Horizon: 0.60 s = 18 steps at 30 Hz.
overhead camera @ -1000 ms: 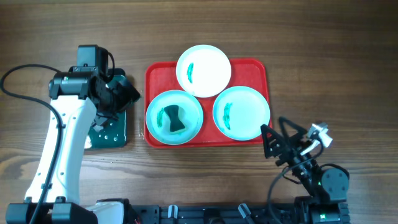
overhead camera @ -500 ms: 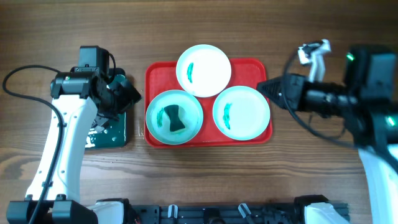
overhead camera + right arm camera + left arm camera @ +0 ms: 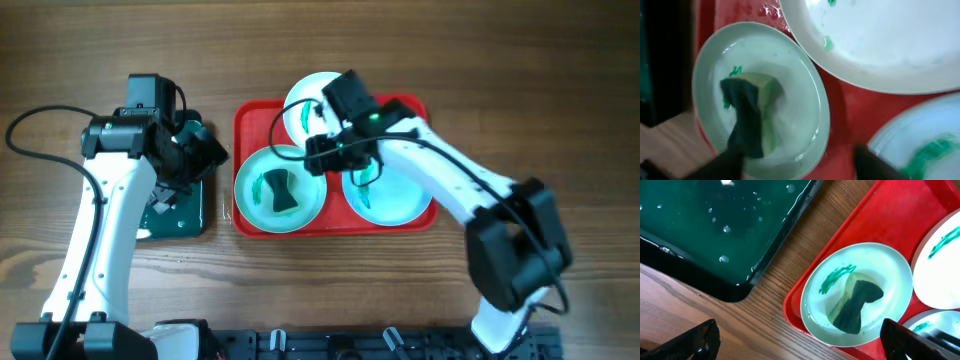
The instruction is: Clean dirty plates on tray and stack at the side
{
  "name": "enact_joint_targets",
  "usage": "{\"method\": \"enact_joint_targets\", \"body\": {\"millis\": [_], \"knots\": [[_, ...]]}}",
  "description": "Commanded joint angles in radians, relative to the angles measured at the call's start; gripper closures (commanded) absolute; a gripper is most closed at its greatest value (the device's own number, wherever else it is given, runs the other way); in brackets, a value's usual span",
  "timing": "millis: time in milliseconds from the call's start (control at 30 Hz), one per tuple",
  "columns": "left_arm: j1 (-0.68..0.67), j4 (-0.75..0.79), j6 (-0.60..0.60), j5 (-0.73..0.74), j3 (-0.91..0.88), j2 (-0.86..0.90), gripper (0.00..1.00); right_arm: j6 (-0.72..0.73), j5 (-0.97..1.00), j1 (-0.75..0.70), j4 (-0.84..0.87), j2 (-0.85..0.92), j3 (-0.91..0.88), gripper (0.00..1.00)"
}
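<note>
The red tray (image 3: 249,118) is seen at the centre of the wooden desk (image 3: 540,80), and all three plates are carried on it. The white plate (image 3: 298,95) is at the top, partly covered by the right arm. One aqua plate (image 3: 252,200) is set at the lower left and a second aqua plate (image 3: 405,195) at the lower right. A dark sponge (image 3: 281,191) is laid on the lower-left plate beside a green smear, and smears are also seen on the other two. The right fingers (image 3: 875,161) are held apart above that plate's right rim (contact with the sponge cannot be told from the blurred wrist view). The left fingers (image 3: 696,341) are spread wide at the upper end of the wet dark green tray (image 3: 175,215), left of the red one.
</note>
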Motion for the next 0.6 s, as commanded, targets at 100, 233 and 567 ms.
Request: {"method": "enact_joint_targets", "body": {"millis": [100, 233, 567], "knots": [[0.003, 0.002, -0.005, 0.005, 0.000, 0.001, 0.00, -0.053, 0.022, 0.014, 0.052, 0.117, 0.003, 0.46], [0.000, 0.002, -0.005, 0.006, 0.000, 0.001, 0.00, -0.054, 0.069, 0.014, 0.052, 0.159, 0.003, 0.51], [-0.110, 0.014, -0.004, 0.069, -0.001, 0.067, 0.54, 0.077, 0.051, 0.015, 0.021, 0.163, 0.002, 0.87]]}}
